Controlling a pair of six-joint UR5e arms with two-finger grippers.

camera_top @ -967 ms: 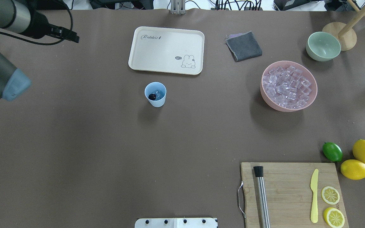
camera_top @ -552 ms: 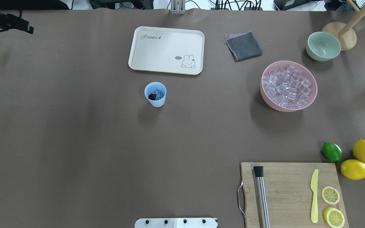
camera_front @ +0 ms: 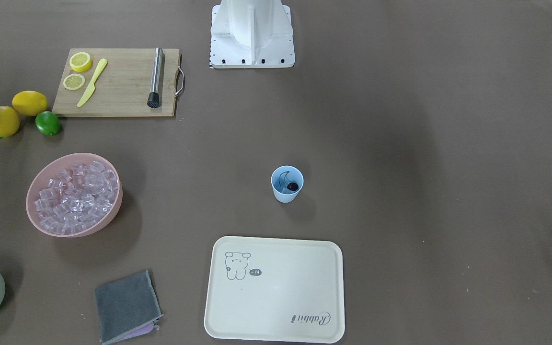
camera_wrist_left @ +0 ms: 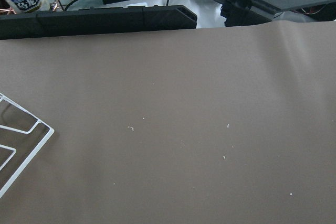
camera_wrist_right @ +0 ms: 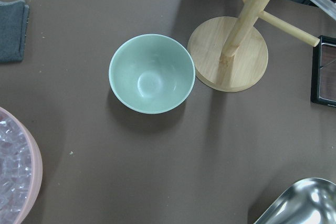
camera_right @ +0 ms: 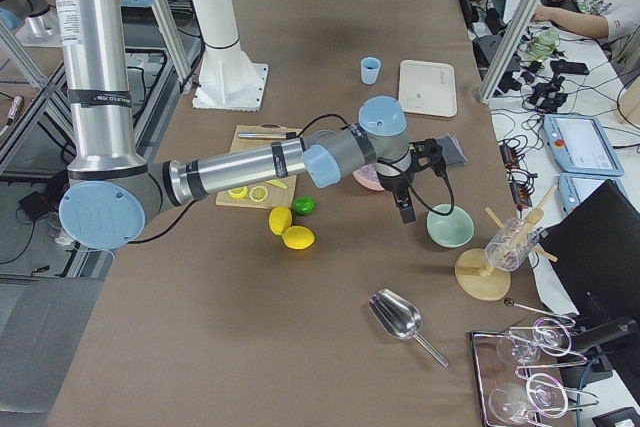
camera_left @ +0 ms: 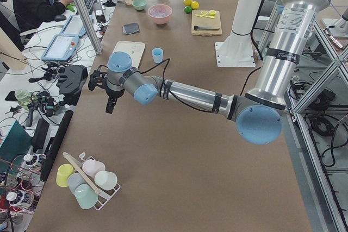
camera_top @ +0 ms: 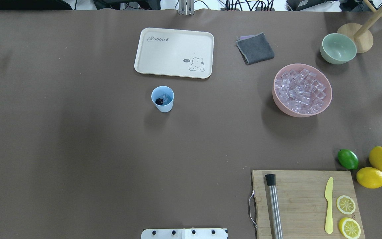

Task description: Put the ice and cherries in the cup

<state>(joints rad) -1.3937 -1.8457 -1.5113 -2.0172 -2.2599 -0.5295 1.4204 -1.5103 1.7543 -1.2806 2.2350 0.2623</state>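
Left of centre in the overhead view, the cup (camera_top: 162, 105) stands upright holding the cherry (camera_top: 159, 101) beside ice (camera_top: 165, 98), so we judge filling done; the left tool (camera_left: 110, 104) and right tool (camera_right: 405, 207) hang far off, and both are wide open.

cherry (camera_top: 159, 101) in cup (camera_top: 165, 108) | cup just beside tray (camera_top: 171, 56) | ice (camera_top: 302, 91) in bowl (camera_top: 287, 111)

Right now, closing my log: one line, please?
cup: upright, holds cherry, ice | pink bowl: ice | left gripper: far off, open | right gripper: near green bowl, open
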